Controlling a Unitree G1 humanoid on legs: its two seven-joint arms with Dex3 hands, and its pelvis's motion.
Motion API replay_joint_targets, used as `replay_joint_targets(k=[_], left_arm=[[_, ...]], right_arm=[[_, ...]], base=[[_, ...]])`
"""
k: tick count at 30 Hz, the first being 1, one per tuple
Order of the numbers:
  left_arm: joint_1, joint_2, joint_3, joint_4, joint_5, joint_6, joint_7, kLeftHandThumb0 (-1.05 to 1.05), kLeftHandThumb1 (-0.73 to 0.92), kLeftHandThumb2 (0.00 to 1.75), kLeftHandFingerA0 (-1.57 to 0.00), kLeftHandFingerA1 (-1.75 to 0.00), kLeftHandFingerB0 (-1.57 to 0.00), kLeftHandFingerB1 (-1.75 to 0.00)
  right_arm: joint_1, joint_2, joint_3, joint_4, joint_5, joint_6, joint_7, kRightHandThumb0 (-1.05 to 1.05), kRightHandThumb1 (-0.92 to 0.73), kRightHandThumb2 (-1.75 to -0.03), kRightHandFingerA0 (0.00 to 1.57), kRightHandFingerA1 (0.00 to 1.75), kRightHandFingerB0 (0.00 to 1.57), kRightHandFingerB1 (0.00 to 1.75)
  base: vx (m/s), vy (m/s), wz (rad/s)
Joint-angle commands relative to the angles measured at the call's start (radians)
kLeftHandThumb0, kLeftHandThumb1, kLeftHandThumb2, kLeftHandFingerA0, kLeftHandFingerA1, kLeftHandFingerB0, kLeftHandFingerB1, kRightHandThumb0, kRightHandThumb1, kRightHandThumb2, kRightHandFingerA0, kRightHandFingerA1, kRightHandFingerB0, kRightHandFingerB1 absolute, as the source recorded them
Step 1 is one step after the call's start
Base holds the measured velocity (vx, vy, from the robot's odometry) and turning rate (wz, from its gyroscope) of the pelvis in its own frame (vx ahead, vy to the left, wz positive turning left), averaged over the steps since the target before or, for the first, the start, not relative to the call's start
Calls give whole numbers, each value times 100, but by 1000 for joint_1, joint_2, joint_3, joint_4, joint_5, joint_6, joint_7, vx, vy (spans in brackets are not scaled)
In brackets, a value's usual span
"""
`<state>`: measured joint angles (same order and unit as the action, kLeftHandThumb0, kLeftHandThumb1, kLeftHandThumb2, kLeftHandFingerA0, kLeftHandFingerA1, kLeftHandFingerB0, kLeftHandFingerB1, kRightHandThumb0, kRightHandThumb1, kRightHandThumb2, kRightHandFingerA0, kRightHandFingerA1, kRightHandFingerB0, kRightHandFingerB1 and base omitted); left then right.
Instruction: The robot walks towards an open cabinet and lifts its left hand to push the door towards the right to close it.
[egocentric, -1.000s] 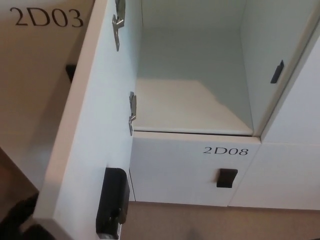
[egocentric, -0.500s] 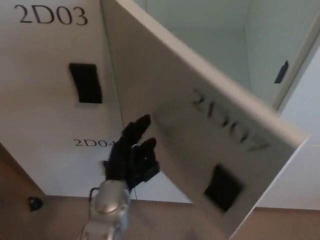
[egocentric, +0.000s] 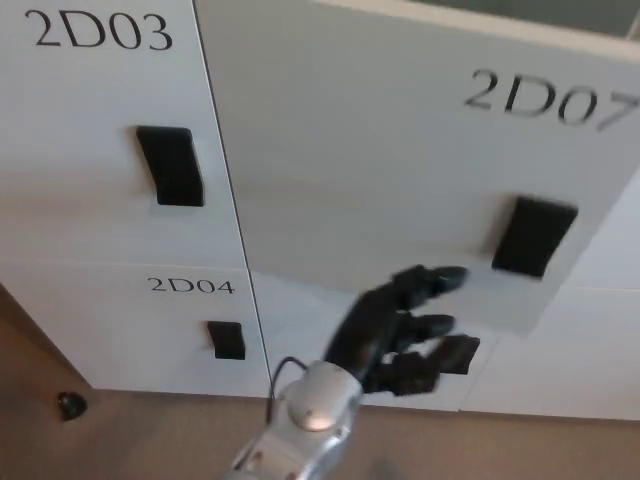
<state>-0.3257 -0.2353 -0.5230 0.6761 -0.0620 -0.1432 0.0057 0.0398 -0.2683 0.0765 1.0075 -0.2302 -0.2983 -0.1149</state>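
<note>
The white cabinet door marked 2D07 (egocentric: 400, 170) fills the upper middle and right of the head view, swung almost shut, with only a dark strip of the cabinet's inside (egocentric: 560, 12) showing above its top edge. Its black handle (egocentric: 533, 236) sits low on the right. My left hand (egocentric: 398, 328) is black, fingers spread and pointing right, held in front of the door's lower edge just left of the handle. It holds nothing. A silver wrist (egocentric: 312, 410) rises from the bottom. My right hand does not show.
Door 2D03 (egocentric: 100, 120) with its black handle (egocentric: 170, 166) stands at upper left. Below it is door 2D04 (egocentric: 140, 330) with a small handle (egocentric: 228, 340). Brown floor (egocentric: 150, 440) runs along the bottom, with a small dark object (egocentric: 70, 405) at lower left.
The 2D07 door has swung right, from wide open to nearly shut. My left hand came up and moved right with it, along the door's face.
</note>
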Motion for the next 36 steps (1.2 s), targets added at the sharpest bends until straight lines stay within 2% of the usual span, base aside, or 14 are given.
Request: replay_joint_targets(k=[1, 9, 10, 15, 16, 21, 27, 29, 30, 31, 32, 34, 35, 36], left_arm=[[-64, -623, -840, -56, 3, 280, -114, -26, 65, 60, -46, -41, -40, -37], [-87, -294, -569, -214, 142, 310, -115, -32, 64, 60, -55, -40, -45, -36], [-137, -240, -503, -238, 143, 334, -121, -42, 40, 53, -77, -44, -70, -41], [-276, -106, -361, -287, 126, 376, -145, -50, 27, 55, -89, -48, -82, -46], [-284, -60, -335, -311, 126, 363, -153, -39, 64, 60, -61, -40, -47, -36], [-77, 207, -306, -515, 134, 281, -177, -37, 64, 59, -63, -44, -49, -39], [312, 517, -170, -546, 118, 175, -95, -33, 62, 58, -67, -44, -53, -40], [341, 538, -146, -519, 119, 139, -80, -33, 62, 58, -67, -44, -53, -40], [397, 575, -63, -393, 90, 54, -37, -32, 62, 59, -67, -46, -53, -42], [436, 599, -4, -304, 70, -3, -9, -32, 62, 59, -67, -46, -53, -42], [469, 617, 78, -192, 37, -51, 38, -33, 61, 59, -71, -48, -57, -42], [488, 627, 131, -120, 18, -80, 68, -33, 61, 59, -71, -48, -57, -42], [500, 645, 228, -50, -37, -61, 86, -33, 68, 60, -62, -44, -54, -40], [507, 657, 296, -4, -75, -46, 94, -33, 68, 60, -62, -44, -54, -40]], right_arm=[[0, -8, -2, -41, -15, 5, -52, -39, -66, -60, 82, 51, 72, 48], [-30, -17, 32, -73, -58, 38, -50, -39, -66, -60, 82, 48, 72, 46], [-43, -18, 41, -62, -68, 32, -54, -39, -66, -60, 82, 48, 72, 46], [-65, -15, 50, -59, -73, 38, -57, -39, -66, -60, 82, 48, 72, 46], [-54, -15, 56, -64, -87, 13, -92, -42, -63, -60, 96, 50, 81, 48], [-34, -11, 54, -100, -48, 0, -17, -44, -64, -60, 77, 52, 59, 44], [-26, -7, 78, -134, -59, 50, 18, -37, -67, -60, 76, 49, 62, 45], [-28, -7, 79, -138, -58, 56, 24, -37, -67, -60, 76, 49, 62, 45], [-36, -6, 79, -129, -54, 60, 32, -35, -54, -94, 71, 68, 53, 60], [-42, -6, 79, -122, -51, 63, 37, -35, -54, -94, 71, 68, 53, 60], [-54, 0, 73, -106, -39, 66, 42, -38, -66, -60, 78, 50, 64, 45], [-62, 4, 68, -95, -31, 67, 45, -38, -66, -60, 78, 50, 64, 45], [-84, 18, 62, -70, -22, 72, 41, -37, -54, -94, 71, 67, 55, 60], [-100, 28, 58, -53, -17, 76, 37, -37, -54, -94, 71, 67, 55, 60]], base=[[0, 0, 0], [0, 0, 0], [0, 0, 0], [-50, -18, 1], [-87, -33, 1], [0, 0, 0], [0, 0, 0], [0, 0, 0], [0, 0, 0], [0, 0, 0], [0, 0, 0], [0, 0, 0], [0, 0, 0], [0, 0, 0]])
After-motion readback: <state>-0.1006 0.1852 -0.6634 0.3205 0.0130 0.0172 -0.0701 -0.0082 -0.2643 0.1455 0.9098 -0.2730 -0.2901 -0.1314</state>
